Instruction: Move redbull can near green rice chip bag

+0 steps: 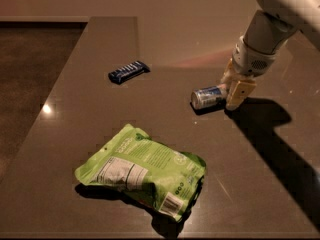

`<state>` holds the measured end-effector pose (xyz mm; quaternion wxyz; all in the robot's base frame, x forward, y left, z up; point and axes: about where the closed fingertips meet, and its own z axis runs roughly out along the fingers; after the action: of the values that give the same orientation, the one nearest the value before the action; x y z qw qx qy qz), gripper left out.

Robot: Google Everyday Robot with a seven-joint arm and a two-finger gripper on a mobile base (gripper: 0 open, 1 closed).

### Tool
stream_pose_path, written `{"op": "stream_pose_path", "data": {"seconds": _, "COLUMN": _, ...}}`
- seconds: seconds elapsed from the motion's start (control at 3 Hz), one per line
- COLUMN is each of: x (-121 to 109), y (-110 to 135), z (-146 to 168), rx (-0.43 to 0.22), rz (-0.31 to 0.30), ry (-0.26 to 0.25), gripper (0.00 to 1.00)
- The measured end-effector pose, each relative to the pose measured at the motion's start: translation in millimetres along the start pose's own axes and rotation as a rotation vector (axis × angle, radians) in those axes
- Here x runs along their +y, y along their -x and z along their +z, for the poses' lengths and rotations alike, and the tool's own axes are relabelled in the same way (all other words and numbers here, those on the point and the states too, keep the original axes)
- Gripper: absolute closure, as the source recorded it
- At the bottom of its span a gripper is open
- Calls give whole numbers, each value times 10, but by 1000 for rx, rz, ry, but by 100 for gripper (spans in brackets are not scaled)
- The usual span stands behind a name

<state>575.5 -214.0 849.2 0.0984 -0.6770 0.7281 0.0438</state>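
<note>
The redbull can [206, 97], slim and silver with blue markings, lies on its side on the dark table [100, 54] at mid-right. My gripper [231, 95] hangs from the white arm at the upper right and is down at the can's right end. It is open, with one finger in front of the can's end and one behind it. The green rice chip bag [142, 170], puffy lime green with a white label, lies flat at the lower centre, well apart from the can.
A dark blue snack bar wrapper [128, 71] lies at the upper left of the table. The table's left edge drops to a brown floor [30, 84]. The arm's shadow [280, 139] falls across the table's right side.
</note>
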Motion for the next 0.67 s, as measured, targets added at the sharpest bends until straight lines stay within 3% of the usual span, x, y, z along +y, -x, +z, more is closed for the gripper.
{"op": "stream_pose_path", "data": {"seconds": 0.33, "x": 24, "y": 206, "z": -97, "rx": -47, "rz": -47, "ry": 1, "gripper": 71}}
{"op": "stream_pose_path", "data": {"seconds": 0.67, "x": 89, "y": 434, "z": -202, "rx": -89, "rz": -97, "ry": -2, "gripper": 93}}
